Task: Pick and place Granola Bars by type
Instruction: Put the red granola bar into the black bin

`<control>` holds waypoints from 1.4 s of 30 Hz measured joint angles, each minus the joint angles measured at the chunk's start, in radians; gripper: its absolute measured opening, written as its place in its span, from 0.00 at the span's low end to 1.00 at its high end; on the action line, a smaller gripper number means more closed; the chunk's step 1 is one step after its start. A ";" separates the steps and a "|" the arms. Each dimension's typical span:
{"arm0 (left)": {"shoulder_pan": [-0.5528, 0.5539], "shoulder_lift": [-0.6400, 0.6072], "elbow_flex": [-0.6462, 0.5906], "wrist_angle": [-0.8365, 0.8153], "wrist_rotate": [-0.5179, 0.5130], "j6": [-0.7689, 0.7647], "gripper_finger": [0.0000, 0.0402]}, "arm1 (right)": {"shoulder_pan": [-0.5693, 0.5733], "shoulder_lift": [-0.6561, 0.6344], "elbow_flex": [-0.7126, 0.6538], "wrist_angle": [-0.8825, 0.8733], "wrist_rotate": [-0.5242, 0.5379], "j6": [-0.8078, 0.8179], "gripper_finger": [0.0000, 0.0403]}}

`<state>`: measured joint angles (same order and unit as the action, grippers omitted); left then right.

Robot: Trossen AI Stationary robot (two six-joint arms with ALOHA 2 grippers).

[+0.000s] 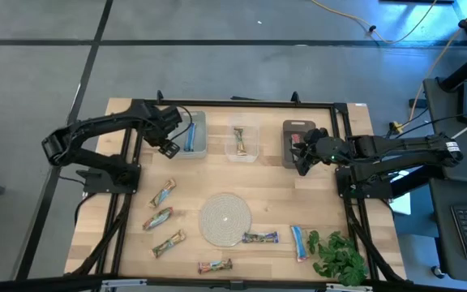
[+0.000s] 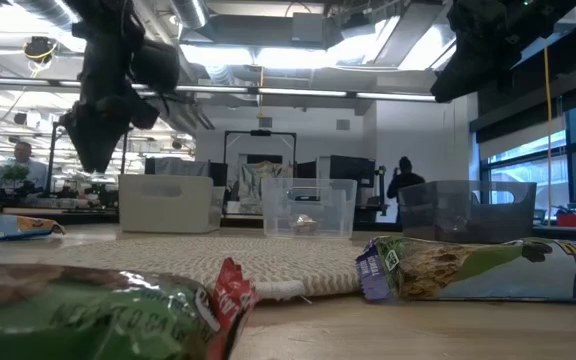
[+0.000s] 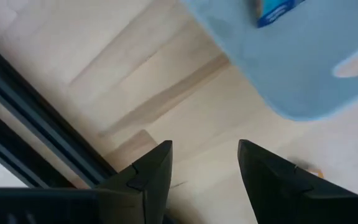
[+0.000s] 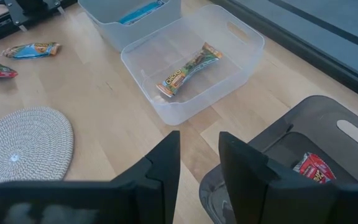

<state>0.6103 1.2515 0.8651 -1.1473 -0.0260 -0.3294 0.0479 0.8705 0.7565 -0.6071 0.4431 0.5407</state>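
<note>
Two dark arms reach over a pale wooden tabletop [image 1: 136,203] with a smooth plank grain, framed by black rails. The left gripper [image 1: 169,146] hangs just beside the bluish bin [image 1: 199,150] near the far edge, its fingers [image 3: 154,174] parted with bare wood showing between them, holding nothing. The right gripper [image 1: 302,158] hovers at the dark grey bin [image 1: 286,138] toward the far right corner, its fingers [image 4: 160,168] a narrow gap apart and empty. Three rectangular plastic bins stand in a row along the far edge: the bluish translucent one holds a blue bar [image 1: 191,136], the clear middle bin [image 1: 254,154] with rounded corners holds a tan-green bar [image 4: 188,68], and the smoky grey one holds a red-wrapped bar [image 4: 312,168]. A round woven mat [image 1: 224,217], pale and coiled in rings, lies near the middle of the near half. A leafy green sprig [image 1: 339,258] sits at the near right corner. The remaining Granola Bars [image 1: 169,242] are flat, crinkly foil packets: three lie toward the left edge, one [image 1: 215,265] at the near edge, one [image 1: 260,238] touching the mat's rim, and a blue one [image 1: 299,242] just beside the sprig.
</note>
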 joint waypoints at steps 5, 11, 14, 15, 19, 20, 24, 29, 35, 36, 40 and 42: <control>-0.075 -0.120 0.008 0.013 0.001 -0.017 0.45 | 0.000 0.000 0.000 0.005 0.000 0.000 0.28; -0.254 -0.285 0.008 0.096 0.055 -0.073 0.44 | 0.000 0.000 0.000 0.004 0.000 -0.001 0.28; -0.350 -0.334 0.008 0.167 0.048 -0.148 0.44 | 0.000 0.000 0.000 0.005 0.007 -0.008 0.28; -0.376 -0.345 0.008 0.191 0.047 -0.160 0.44 | 0.000 0.000 0.000 0.005 0.011 -0.014 0.28; -0.451 -0.362 0.008 0.265 0.045 -0.165 0.45 | 0.000 0.000 0.000 0.008 0.011 -0.028 0.28; -0.463 -0.363 0.008 0.281 0.045 -0.166 0.45 | 0.000 0.000 0.000 0.010 0.011 -0.027 0.28; -0.493 -0.362 0.008 0.334 0.045 -0.158 0.45 | 0.000 0.000 0.000 0.011 0.011 -0.027 0.28; -0.499 -0.359 0.008 0.351 0.043 -0.157 0.50 | 0.000 0.000 0.000 0.011 0.011 -0.027 0.28; -0.499 -0.307 0.008 0.370 0.048 -0.131 0.64 | 0.000 0.000 0.000 0.010 0.011 -0.027 0.28; -0.499 -0.295 0.008 0.368 0.051 -0.112 0.66 | 0.000 0.000 0.000 0.011 0.011 -0.027 0.28; -0.499 -0.256 0.008 0.367 0.050 -0.111 0.71 | 0.000 0.000 0.000 0.011 0.010 -0.026 0.28; -0.499 -0.241 0.008 0.367 0.050 -0.122 0.72 | 0.000 0.000 0.000 0.010 0.010 -0.027 0.28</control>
<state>0.1108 1.0105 0.8730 -0.7803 0.0238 -0.4515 0.0482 0.8703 0.7567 -0.5968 0.4530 0.5134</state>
